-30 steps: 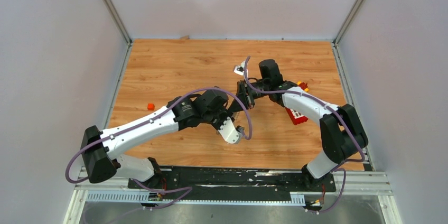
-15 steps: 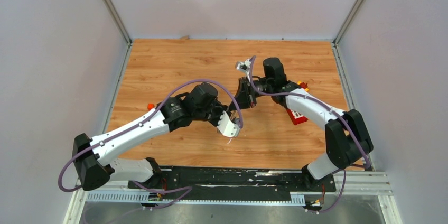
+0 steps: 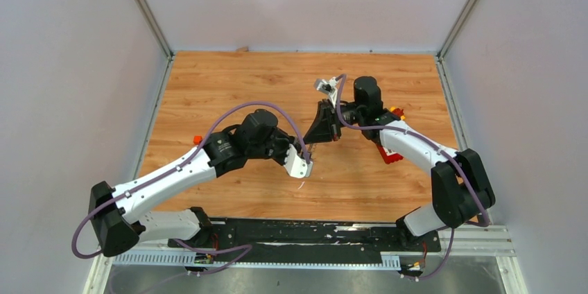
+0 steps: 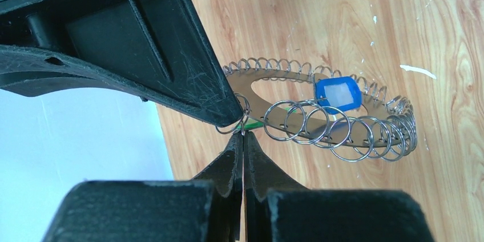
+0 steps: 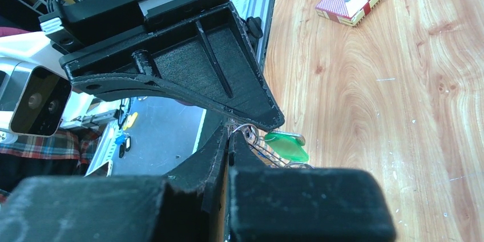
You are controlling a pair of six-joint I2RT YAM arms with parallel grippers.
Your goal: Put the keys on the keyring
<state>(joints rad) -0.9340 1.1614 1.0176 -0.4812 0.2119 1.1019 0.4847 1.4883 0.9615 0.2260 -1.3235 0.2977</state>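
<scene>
Left pincer (image 4: 242, 142) near right pincer (image 5: 228, 138)

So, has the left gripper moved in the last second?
Yes. In the top view the left gripper has crept away from the black base rail.

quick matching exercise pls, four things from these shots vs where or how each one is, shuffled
1 blue key
2 green key
3 left end effector
4 red patterned box

a shut
b flat on the table
c against the keyring, far from the left end effector
d at the keyring's end nearest the left end effector

Pairs: 1c, 2d, 3a, 4b
</scene>
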